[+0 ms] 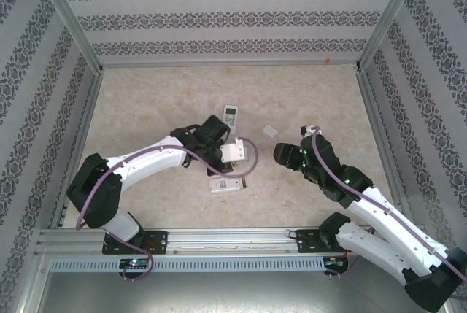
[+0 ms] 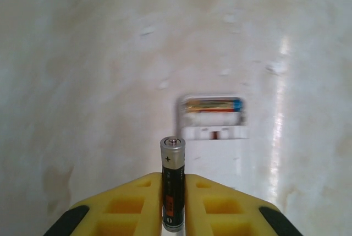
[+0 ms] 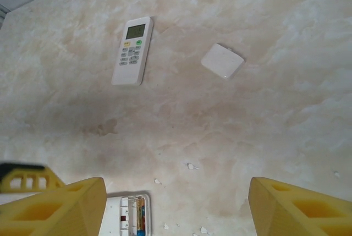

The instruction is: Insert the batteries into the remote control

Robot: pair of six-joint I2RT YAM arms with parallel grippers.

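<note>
At table centre, left gripper (image 2: 173,185) is clamped on a battery (image 2: 172,162). The battery stands upright between the yellow fingers (image 2: 126,206), plus end up, over the pale marbled table (image 2: 82,82). Just beyond lies the remote (image 2: 213,123), back up with its bay open. A second battery (image 2: 213,104) is seated across the bay, though the view is blurred.

From the top view, the remote (image 1: 225,184) sits just nearer the bases than the left gripper (image 1: 235,149). Right gripper (image 1: 288,154) hangs to the right, well apart from it.

From the right wrist, the right gripper (image 3: 176,189) has its jaws wide apart above bare table. Farther out a spare remote (image 3: 132,50) lies face up. A small white cover (image 3: 222,60) lies to its right, not touching it.
</note>
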